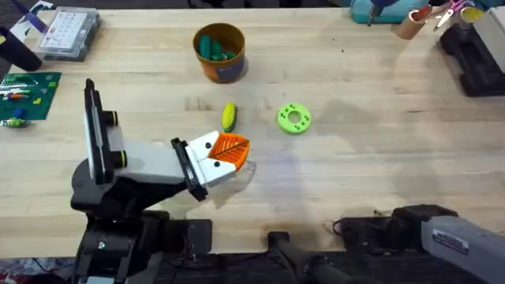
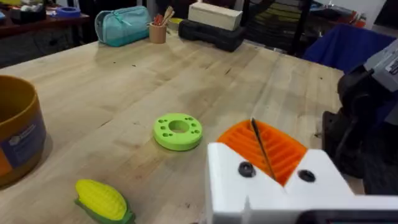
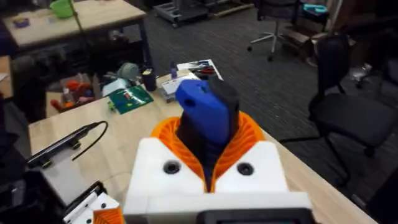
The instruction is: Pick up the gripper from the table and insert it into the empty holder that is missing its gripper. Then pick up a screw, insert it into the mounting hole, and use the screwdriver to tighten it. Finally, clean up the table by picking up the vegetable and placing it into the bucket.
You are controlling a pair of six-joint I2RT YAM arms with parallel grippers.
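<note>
The left gripper point(image 2: 264, 148) has its orange ribbed fingers point(image 2: 286, 152) pressed together. A thin dark line runs between them, which may be the seam or something slim pinched there; I cannot tell which. The overhead view shows it low over the bench point(image 1: 379, 158), left of centre. The vegetable point(image 1: 228, 117), yellow with a green end, lies just beyond it on the far side, with a lime-green ring point(image 1: 294, 118) to its right. The bucket point(image 1: 219, 51) stands farther off, past the vegetable.

The screwdriver step looks like the step in hand. To do the cleanup well, the left fingers should part first, come down across the vegetable's narrow middle, and lift clear of the bucket's rim before letting go.

The right wrist view shows what the overhead hides: the right gripper point(image 3: 208, 155) is clamped on the blue screwdriver point(image 3: 202, 115). The left wrist view shows the vegetable point(image 2: 102, 199) ribbed like corn. From overhead, green things already sit in the bucket.
</note>
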